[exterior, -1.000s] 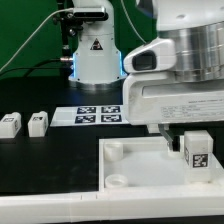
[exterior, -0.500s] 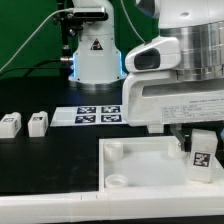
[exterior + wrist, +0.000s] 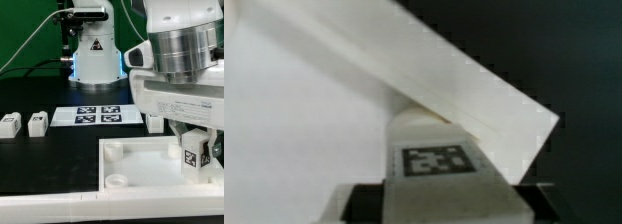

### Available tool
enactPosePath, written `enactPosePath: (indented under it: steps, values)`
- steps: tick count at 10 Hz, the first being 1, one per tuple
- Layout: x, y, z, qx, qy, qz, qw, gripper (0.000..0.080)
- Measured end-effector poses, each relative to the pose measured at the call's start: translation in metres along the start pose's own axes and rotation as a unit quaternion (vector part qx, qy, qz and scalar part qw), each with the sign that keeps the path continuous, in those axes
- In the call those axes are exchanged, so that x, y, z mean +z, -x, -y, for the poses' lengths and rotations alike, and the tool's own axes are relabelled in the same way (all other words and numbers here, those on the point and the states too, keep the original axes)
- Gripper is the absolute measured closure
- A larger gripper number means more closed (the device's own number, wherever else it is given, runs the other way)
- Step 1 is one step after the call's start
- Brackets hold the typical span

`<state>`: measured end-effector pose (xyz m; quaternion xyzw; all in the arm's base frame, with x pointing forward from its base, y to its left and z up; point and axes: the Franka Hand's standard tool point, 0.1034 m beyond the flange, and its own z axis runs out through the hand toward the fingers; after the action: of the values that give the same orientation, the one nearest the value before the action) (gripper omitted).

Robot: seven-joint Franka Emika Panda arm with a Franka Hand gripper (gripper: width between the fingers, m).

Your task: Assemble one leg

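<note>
The hand [image 3: 195, 150] has swung the leg [image 3: 192, 157] leftward.

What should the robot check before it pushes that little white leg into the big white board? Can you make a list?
1. Leg held in the gripper: ok, the fingers sit on both its sides.
2. Leg over the large white panel: ok, near the edge on the exterior view's right.
3. Leg lined up with a corner socket: cannot tell, the socket there is hidden.
4. Leg upright: ok, roughly.
5. Spare legs out of the way: ok, they lie off the panel, on the table.
</note>
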<state>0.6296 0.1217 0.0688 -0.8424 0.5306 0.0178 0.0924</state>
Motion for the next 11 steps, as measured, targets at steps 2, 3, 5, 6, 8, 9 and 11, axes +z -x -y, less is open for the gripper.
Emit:
enactPosePath:
  steps: [2,3,5,6,8,9,11]
  values:
    - [0.0024,0.0043,0.0013,0.183,-0.007,0.018,0.983,0.0503]
    - [0.0025,0.0054,0.0017,0.223,-0.008,0.022,0.975,0.0503]
    - [0.0027,0.0059,0.0017,0.201,-0.008,0.022,0.979,0.0493]
    - [0.0027,0.0054,0.0013,0.189,-0.007,0.021,0.982,0.0309]
    - [0.0064,-0.0004,-0.0058,-0.015,-0.002,0.015,1.000,0.0185]
    - [0.0054,0.0003,-0.0043,-0.093,0.003,0.004,0.996,0.0161]
    - [0.0055,-0.0012,-0.0050,-0.189,0.003,0.004,0.982,0.0152]
